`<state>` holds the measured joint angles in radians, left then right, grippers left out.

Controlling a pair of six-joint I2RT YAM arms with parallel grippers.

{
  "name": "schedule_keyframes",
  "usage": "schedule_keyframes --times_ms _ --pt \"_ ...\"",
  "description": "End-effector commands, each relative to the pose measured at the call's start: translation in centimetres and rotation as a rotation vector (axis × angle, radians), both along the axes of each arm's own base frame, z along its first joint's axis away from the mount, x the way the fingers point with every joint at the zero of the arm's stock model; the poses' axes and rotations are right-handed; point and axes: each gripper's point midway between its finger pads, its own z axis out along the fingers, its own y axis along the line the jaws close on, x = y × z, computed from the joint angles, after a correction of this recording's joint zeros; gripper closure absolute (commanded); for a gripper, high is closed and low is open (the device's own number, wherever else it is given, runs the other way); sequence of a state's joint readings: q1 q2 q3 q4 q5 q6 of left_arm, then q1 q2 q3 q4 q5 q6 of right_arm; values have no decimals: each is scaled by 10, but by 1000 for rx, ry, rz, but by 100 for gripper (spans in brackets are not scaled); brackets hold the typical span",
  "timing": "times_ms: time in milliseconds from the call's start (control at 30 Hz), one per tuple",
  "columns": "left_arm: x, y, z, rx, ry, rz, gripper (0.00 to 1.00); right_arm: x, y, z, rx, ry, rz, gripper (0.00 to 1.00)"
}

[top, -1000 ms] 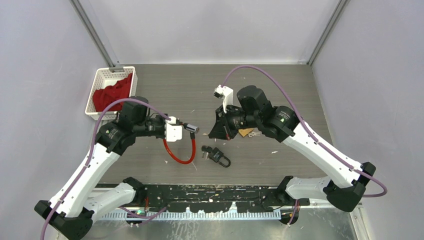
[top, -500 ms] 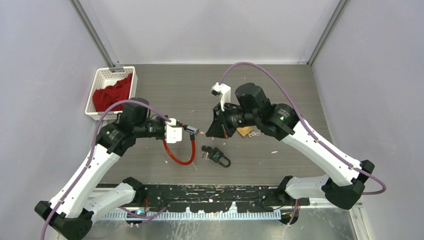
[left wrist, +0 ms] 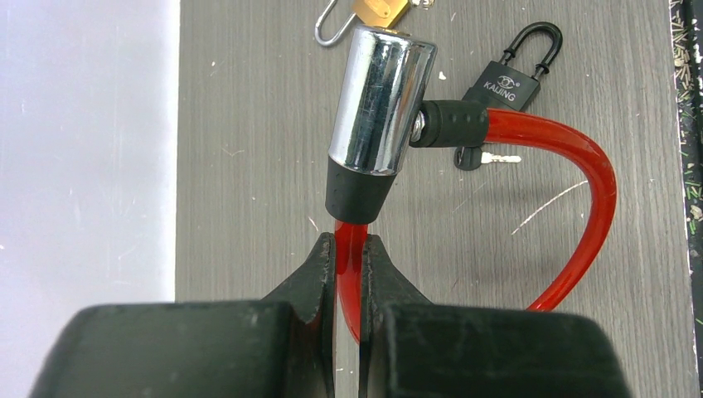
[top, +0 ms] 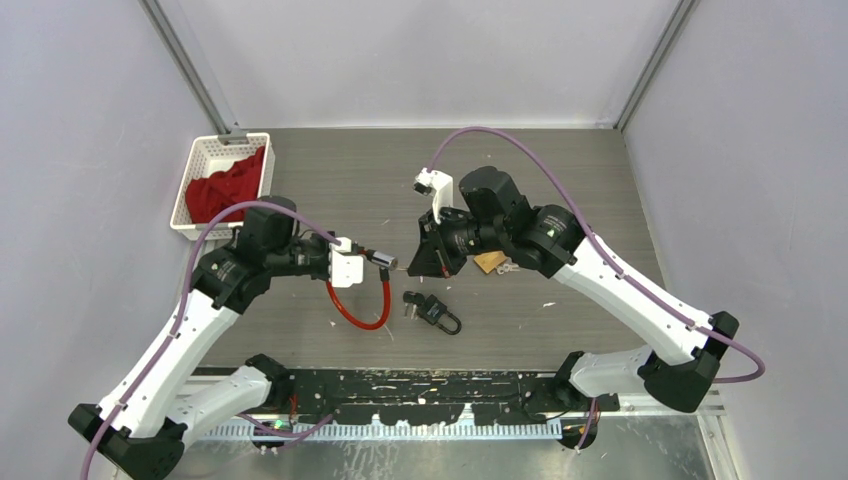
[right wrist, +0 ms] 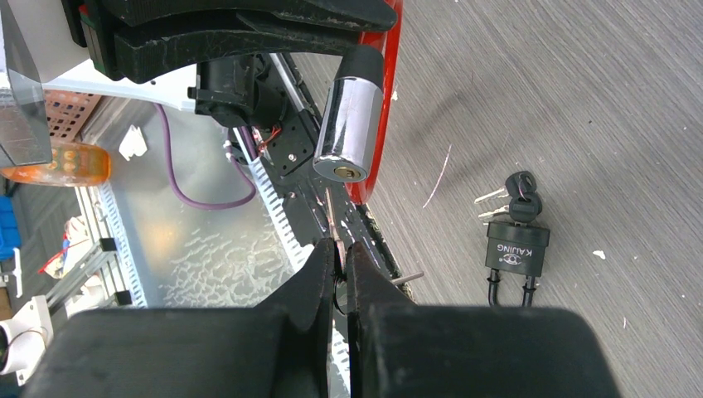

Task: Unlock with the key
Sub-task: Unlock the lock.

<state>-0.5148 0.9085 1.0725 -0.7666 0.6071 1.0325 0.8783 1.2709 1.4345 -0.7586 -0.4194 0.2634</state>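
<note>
**Top view.**
- We list the left arm point(top: 190, 320), holding the red cable lock point(top: 365, 318) up off the worktop point(top: 560, 180). Its chrome lock cylinder point(top: 384, 258) points toward the right arm point(top: 620, 290).
- Change noted: over the last second the right wrist has slid left, while the left arm has kept its place. The gap between the two tools is now small.
- Also present: a black padlock point(top: 435, 312) lying near the cable loop, a brass padlock point(top: 490, 263) partly under the right wrist, and a white basket point(top: 200, 160) with a red cloth point(top: 225, 190) at the far left.

**Left wrist view.**
- The left fingers point(left wrist: 311, 274) are clenched on the red cable just below the cylinder's black collar.
- The cylinder stands clear of the worktop, and the cable loop hangs to one side.

**Right wrist view.**
- The right fingers point(right wrist: 319, 265) are pinched on the key point(right wrist: 329, 211). Its thin blade projects forward.
- The blade tip lies just short of the keyhole point(right wrist: 345, 172) in the cylinder's end face and a little to one side of it. It is not yet inserted.

**Our judgement.**
- The step in hand is the approach before insertion.
- We judge that a small sideways correction of the blade is needed next, then a straight push into the slot.
- The turn of the key remains to be done.
</note>
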Motion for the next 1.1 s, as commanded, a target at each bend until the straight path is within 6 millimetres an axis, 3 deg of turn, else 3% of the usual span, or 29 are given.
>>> schedule_keyframes --times_ms 0,1067 --pt "0 -9 30 -76 -101 -47 100 2 4 23 55 -65 6 99" --pt "-7 -11 34 -88 -96 -73 100 13 11 19 62 -52 -43 99"
